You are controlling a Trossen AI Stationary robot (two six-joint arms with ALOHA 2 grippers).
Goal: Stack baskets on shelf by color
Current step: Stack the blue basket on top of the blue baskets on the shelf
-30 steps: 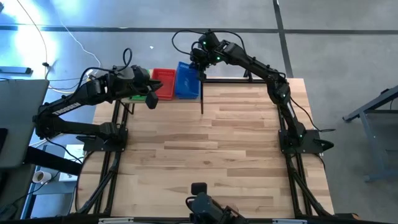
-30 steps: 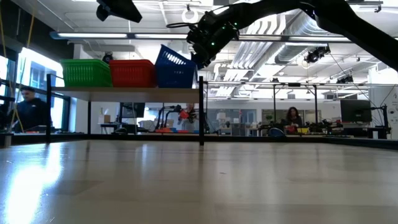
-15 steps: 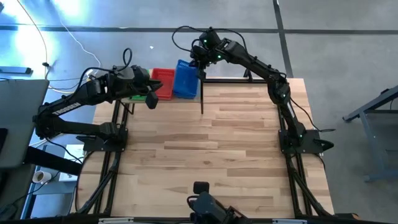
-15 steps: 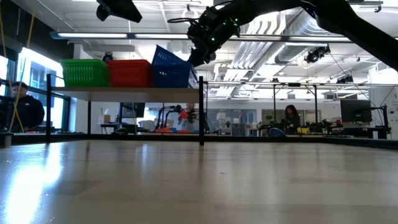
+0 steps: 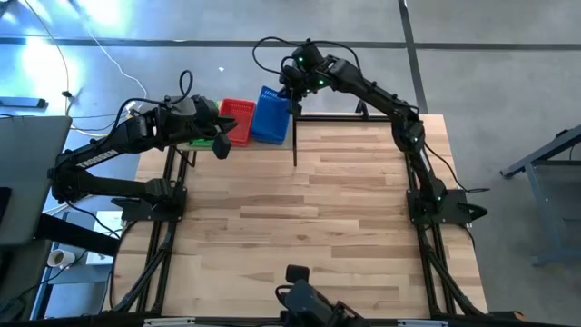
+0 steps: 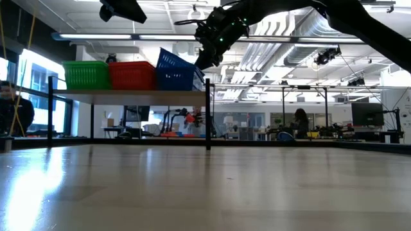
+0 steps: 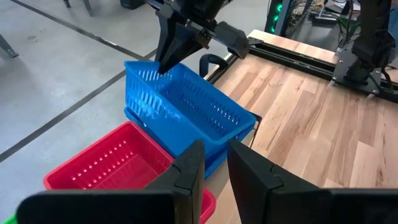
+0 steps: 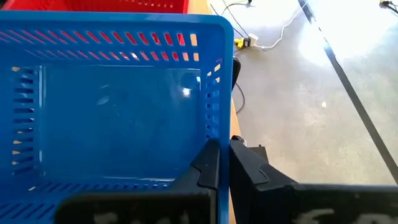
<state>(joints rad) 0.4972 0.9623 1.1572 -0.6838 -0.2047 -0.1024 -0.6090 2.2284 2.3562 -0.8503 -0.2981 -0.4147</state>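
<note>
On the shelf [image 6: 128,95] at the table's far left stand a green basket [image 6: 88,75], a red basket [image 6: 131,75] and blue baskets [image 6: 176,72] side by side. The upper blue basket [image 7: 186,109] sits tilted in a lower blue one [image 7: 239,134], its far end raised. My right gripper [image 5: 292,95] is shut on the upper basket's far right corner. My left gripper [image 7: 214,168] hovers a little open above the shelf's near edge, by the red basket [image 7: 118,165], with nothing between its fingers. My right gripper pinches the upper blue basket's lattice wall at the rim, close to a corner [image 8: 214,134], one finger inside the basket and one outside. The fingers slant down from the far right. The basket hangs tilted, that corner [image 7: 163,67] lifted, its near end resting in the lower blue basket.
The shelf's black post [image 5: 295,145] stands just right of the blue baskets. The wooden tabletop [image 5: 345,209] stretches to the near and right edges. Beyond the table, people [image 6: 13,109] show in the room.
My right gripper has rolled a little while still holding the blue basket. The basket has swung slightly toward the red basket, its held end still raised. My left gripper has kept still.
</note>
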